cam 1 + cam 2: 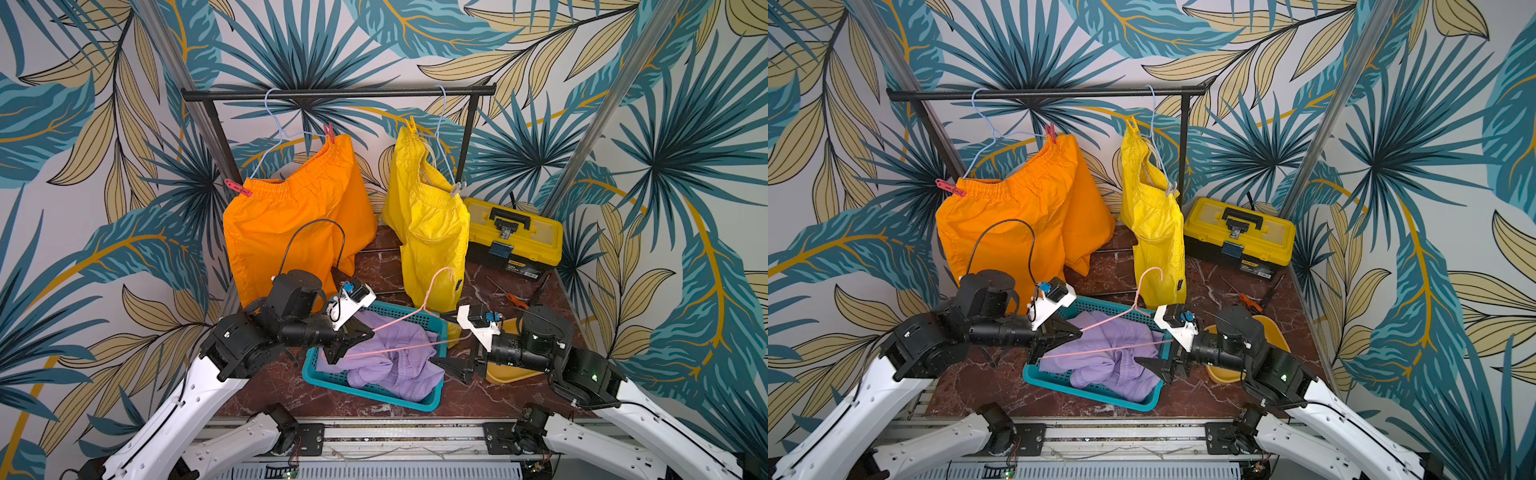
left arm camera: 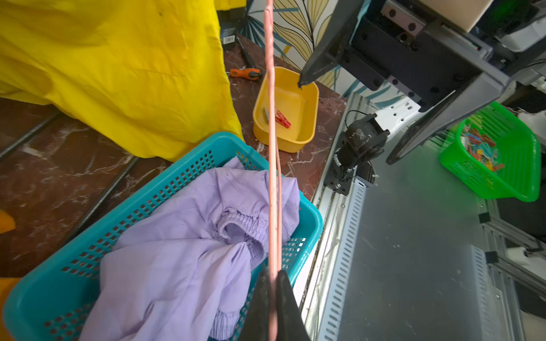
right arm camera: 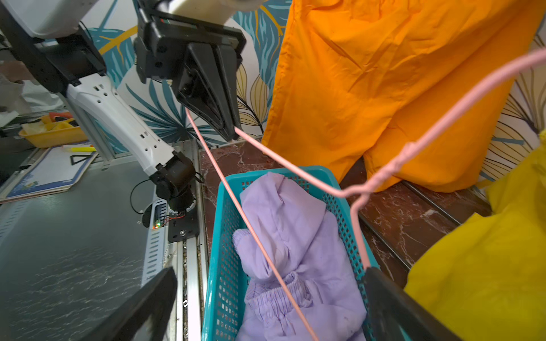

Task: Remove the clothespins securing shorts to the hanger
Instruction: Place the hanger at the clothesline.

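Entry, as I see it: left gripper (image 2: 273, 277) clamped on thin pink wire hanger (image 2: 271, 177) — right gripper (image 1: 438, 338) spread wide, gripping nothing; crumpled lilac fabric shorts (image 1: 395, 357) beneath both, in perforated teal plastic basket (image 1: 309, 365).

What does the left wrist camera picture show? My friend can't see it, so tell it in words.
The left gripper pinches a bare pink hanger above a teal basket that holds crumpled lilac shorts. Beyond the basket are yellow shorts and a yellow tray with a red clothespin in it.
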